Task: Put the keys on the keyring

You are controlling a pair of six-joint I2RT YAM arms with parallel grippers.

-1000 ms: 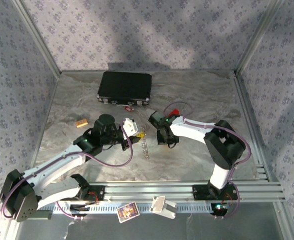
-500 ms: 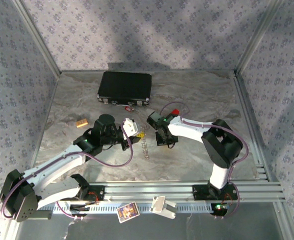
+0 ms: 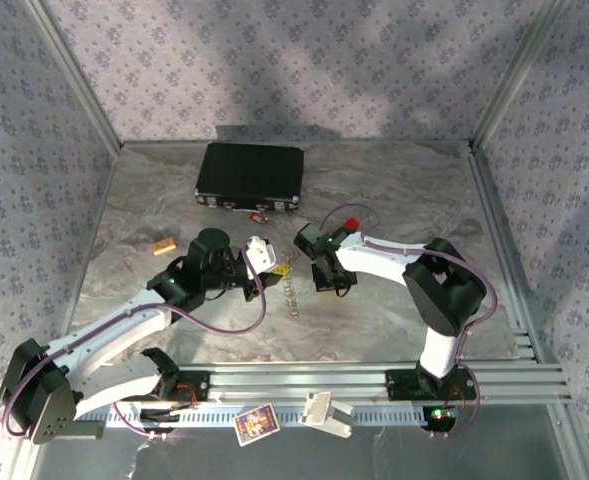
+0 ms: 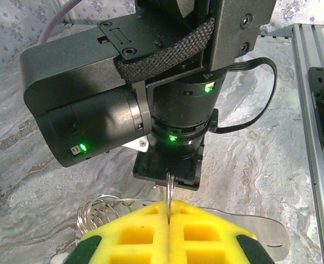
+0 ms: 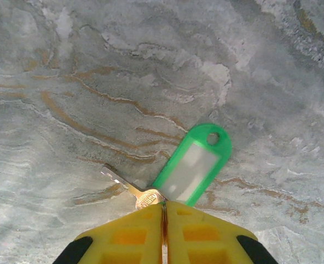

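In the left wrist view my left gripper (image 4: 168, 204) is shut on a thin upright silver ring (image 4: 169, 187) of the keyring. Its silvery chain coils (image 4: 95, 212) lie to the left and a pale band (image 4: 263, 234) to the right. From above, the chain (image 3: 292, 297) trails on the table below the left gripper (image 3: 280, 267). My right gripper (image 5: 163, 203) is at the head of a brass key (image 5: 130, 188) beside a green tag (image 5: 192, 165), both low over the marble. Seen from above, the right gripper (image 3: 326, 280) points down just right of the left one.
A black case (image 3: 250, 175) lies at the back of the table, with a small red piece (image 3: 259, 213) at its front edge. Another red piece (image 3: 350, 221) sits behind the right wrist. A wooden block (image 3: 163, 245) lies at the left. A card (image 3: 256, 422) rests on the front rail.
The right arm has edged slightly left, towards the left gripper. The left arm has stayed still with the ring in its grip.
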